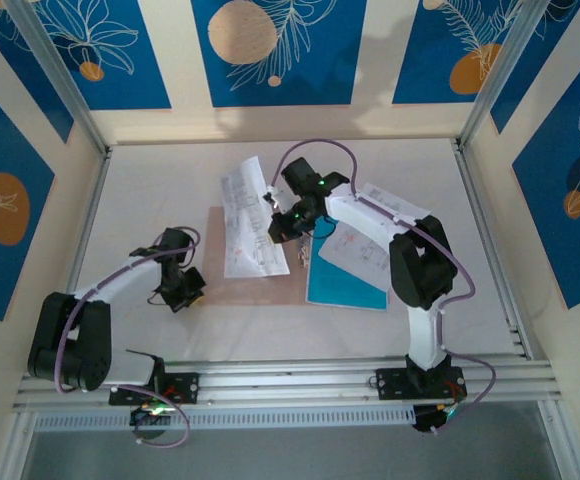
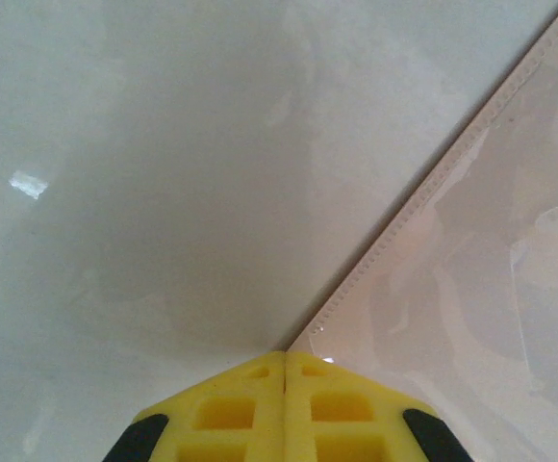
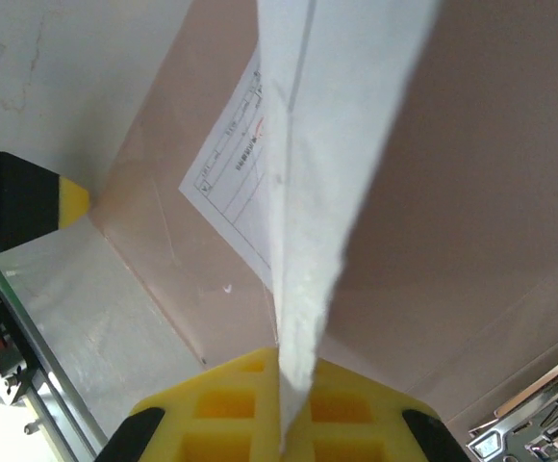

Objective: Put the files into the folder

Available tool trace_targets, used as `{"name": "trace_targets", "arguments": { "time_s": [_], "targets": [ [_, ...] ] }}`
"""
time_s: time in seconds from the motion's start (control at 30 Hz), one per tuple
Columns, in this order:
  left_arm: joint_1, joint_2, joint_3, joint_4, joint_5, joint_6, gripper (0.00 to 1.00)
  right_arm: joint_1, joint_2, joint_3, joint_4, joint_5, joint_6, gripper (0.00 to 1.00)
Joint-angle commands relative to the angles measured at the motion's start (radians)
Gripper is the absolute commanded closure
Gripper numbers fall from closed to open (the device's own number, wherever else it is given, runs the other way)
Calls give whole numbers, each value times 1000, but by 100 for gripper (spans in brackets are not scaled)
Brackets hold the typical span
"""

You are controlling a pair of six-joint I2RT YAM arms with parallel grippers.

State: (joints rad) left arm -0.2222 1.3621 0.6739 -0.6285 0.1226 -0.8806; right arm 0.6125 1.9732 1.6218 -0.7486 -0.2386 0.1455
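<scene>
The pinkish-tan folder [image 1: 255, 288] lies mid-table, and its stitched edge [image 2: 433, 183] runs right up to my left gripper [image 2: 286, 356]. That gripper [image 1: 184, 288] is shut, its yellow pads pinching the folder's near left corner. My right gripper [image 3: 281, 358] is shut on the edge of a white printed sheet [image 3: 342, 135], held over the folder [image 3: 491, 192]. In the top view this gripper [image 1: 281, 228] sits at the sheets' [image 1: 248, 225] right edge. Another printed sheet [image 3: 233, 188] lies against the folder. A teal-blue sheet [image 1: 342, 288] lies to the right, with a white printed sheet [image 1: 355, 252] on it.
The table [image 1: 150, 190] is a pale mat inside a walled booth. An aluminium rail [image 1: 300, 378] runs along the near edge by the arm bases. Metal frame posts [image 1: 485, 90] stand at the back corners. Bare tabletop lies left of the folder.
</scene>
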Motion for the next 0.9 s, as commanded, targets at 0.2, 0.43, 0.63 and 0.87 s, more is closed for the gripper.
{"name": "trace_targets", "arguments": {
  "time_s": [0.2, 0.43, 0.63, 0.87],
  "targets": [
    [11, -16, -33, -39, 9, -13, 100, -30, -54, -86, 55, -92, -31, 100],
    [11, -1, -30, -25, 11, -18, 100, -46, -109, -129, 39, -102, -43, 100],
    [11, 9, -29, -13, 14, -19, 100, -47, -146, -182, 27, -120, -42, 100],
    [12, 3, -22, -23, 2, -10, 100, -47, -141, -226, 40, -152, -24, 100]
  ]
}}
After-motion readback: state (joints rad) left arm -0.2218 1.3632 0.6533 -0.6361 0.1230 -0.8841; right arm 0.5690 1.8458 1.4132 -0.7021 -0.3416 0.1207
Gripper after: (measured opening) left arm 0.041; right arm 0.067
